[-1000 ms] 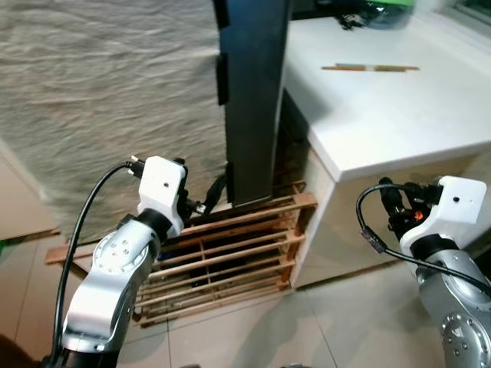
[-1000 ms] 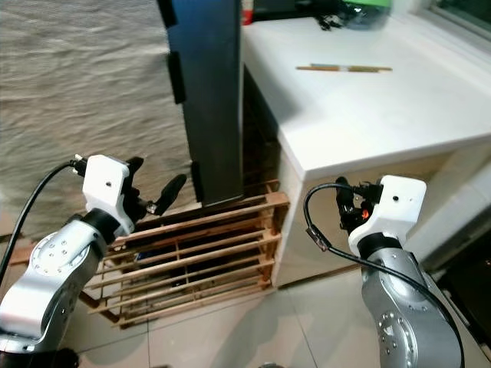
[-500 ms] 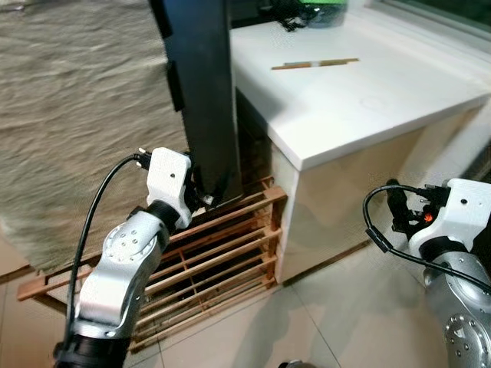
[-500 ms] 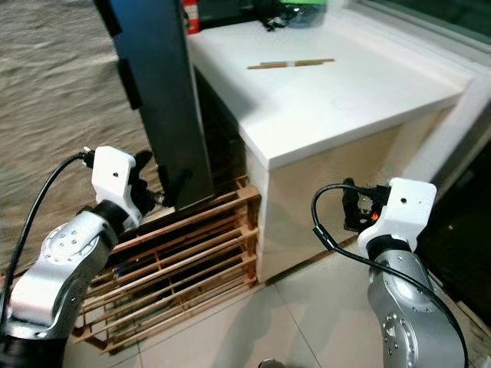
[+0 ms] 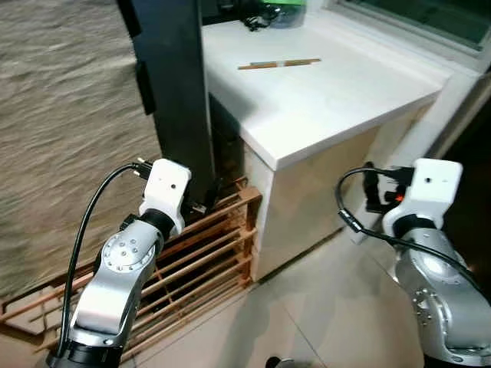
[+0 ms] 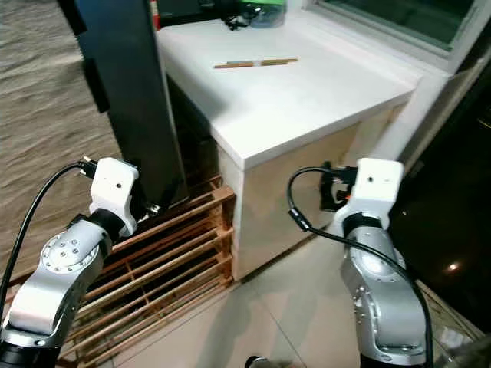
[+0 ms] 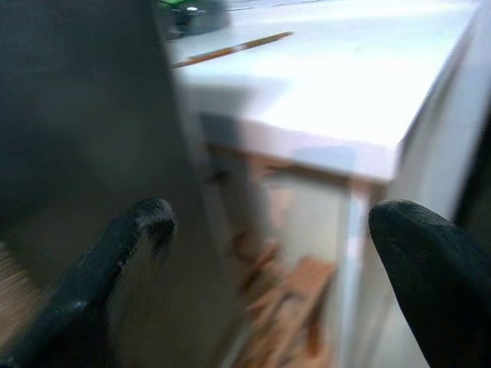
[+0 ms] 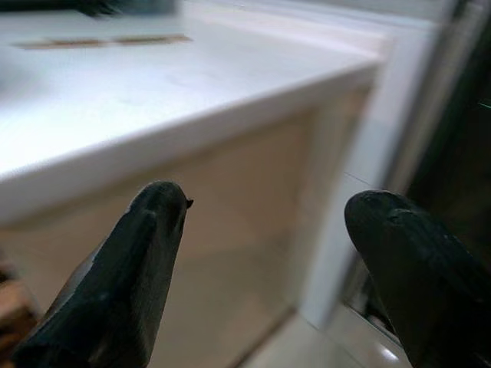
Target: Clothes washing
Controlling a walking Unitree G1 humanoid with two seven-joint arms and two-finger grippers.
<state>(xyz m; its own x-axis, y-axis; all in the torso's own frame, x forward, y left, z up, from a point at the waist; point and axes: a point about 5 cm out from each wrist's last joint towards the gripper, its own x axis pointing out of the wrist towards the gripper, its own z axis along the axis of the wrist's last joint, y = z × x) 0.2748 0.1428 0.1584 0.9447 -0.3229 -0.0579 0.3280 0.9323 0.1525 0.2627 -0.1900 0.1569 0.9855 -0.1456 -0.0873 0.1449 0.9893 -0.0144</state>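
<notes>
Both arms are hanging forward in front of a white desk [image 5: 330,92] that is running from the middle toward the far right. The left hand [image 7: 268,230] is sitting low on the left, fingers spread wide and holding nothing; its fingertips [image 7: 149,218] are pointing at the near edge of a tall dark panel [image 5: 173,92] and the desk corner just beyond it. The panel is standing upright against the desk's left side, its foot resting on a wooden slatted rack [image 5: 199,245] lying on the tiled floor [image 5: 307,314]. The right hand [image 8: 265,222] is sitting to the right, near the desk's front face, fingers also wide apart and empty, aimed at the beige side wall under the white top. A thin wooden stick [image 5: 278,64] is lying on the desk top, far from both hands. Dark cables and a green object [image 6: 253,11] are sitting at the far end of the desk, too blurred to identify. A rough grey textile surface [image 5: 69,138] is covering the left of the scene. No clothing or washer can be made out near either hand.
</notes>
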